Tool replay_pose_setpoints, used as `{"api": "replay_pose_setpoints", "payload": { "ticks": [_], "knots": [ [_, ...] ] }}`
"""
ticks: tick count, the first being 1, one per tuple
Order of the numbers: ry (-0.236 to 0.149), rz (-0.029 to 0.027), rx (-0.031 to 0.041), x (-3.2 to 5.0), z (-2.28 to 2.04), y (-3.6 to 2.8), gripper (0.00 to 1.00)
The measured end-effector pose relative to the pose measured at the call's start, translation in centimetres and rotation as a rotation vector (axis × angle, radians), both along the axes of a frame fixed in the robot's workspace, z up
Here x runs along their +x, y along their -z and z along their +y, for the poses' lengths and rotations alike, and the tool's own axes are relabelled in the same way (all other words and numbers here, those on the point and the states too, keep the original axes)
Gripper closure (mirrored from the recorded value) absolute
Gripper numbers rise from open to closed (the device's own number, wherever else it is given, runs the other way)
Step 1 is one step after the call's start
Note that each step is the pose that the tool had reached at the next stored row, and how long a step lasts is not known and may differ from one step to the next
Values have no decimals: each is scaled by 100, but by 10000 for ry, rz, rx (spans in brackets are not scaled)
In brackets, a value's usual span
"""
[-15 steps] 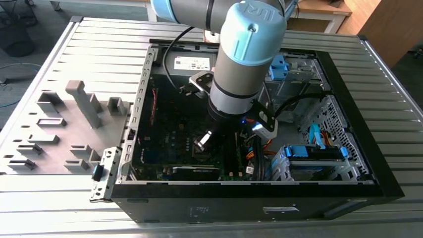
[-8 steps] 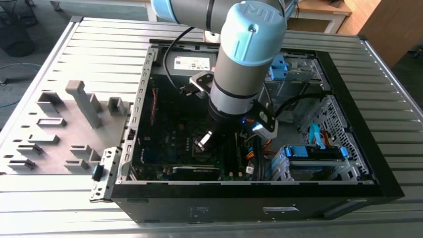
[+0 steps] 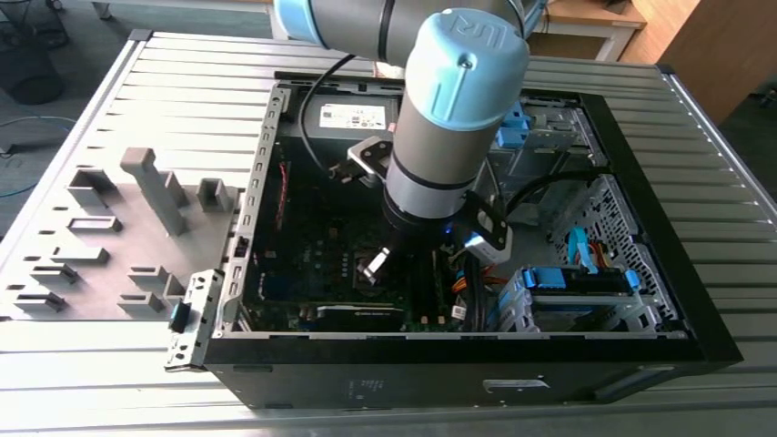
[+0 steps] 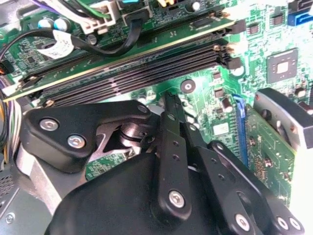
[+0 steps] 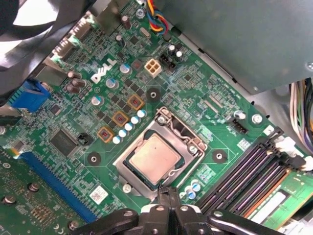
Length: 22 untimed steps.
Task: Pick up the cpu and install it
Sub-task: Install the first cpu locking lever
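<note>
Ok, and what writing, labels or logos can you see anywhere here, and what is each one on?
White maker's logo, printed on the green motherboard: large and clear.
Raised logo on the arm's blue joint cap: clear.
White label on the power supply: too small to read.
White sticker on the motherboard: too small.
White tag on a black cable: blurred.
cpu: no print shows.

Matt silvery metal top on the cpu (image 5: 155, 159), shiny bare-metal socket frame (image 5: 183, 129), glossy green motherboard (image 5: 195, 88), matt black fingers (image 4: 172, 142), ribbed grey metal surface (image 3: 182, 100)
</note>
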<state>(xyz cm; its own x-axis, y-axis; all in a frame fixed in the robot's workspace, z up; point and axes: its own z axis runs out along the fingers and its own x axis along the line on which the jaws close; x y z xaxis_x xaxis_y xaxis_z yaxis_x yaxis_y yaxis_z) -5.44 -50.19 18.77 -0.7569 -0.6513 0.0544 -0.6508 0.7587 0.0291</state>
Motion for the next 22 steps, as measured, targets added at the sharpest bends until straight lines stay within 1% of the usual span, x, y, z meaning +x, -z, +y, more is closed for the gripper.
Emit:
{"api": "replay_pose_setpoints", "payload": {
  "ticks": [3, 14, 16, 17, 18, 22],
  "knots": [
    [1, 2, 17, 0, -7, -1, 89],
    [1, -1, 23, 30, -7, 1, 89],
    [-1, -17, 33, 27, -7, 1, 89],
    [-2, -31, 57, 22, -8, 0, 89],
    [-2, -49, 96, 11, -8, 0, 89],
    [-1, -156, 301, -54, -8, -1, 89]
  ]
}}
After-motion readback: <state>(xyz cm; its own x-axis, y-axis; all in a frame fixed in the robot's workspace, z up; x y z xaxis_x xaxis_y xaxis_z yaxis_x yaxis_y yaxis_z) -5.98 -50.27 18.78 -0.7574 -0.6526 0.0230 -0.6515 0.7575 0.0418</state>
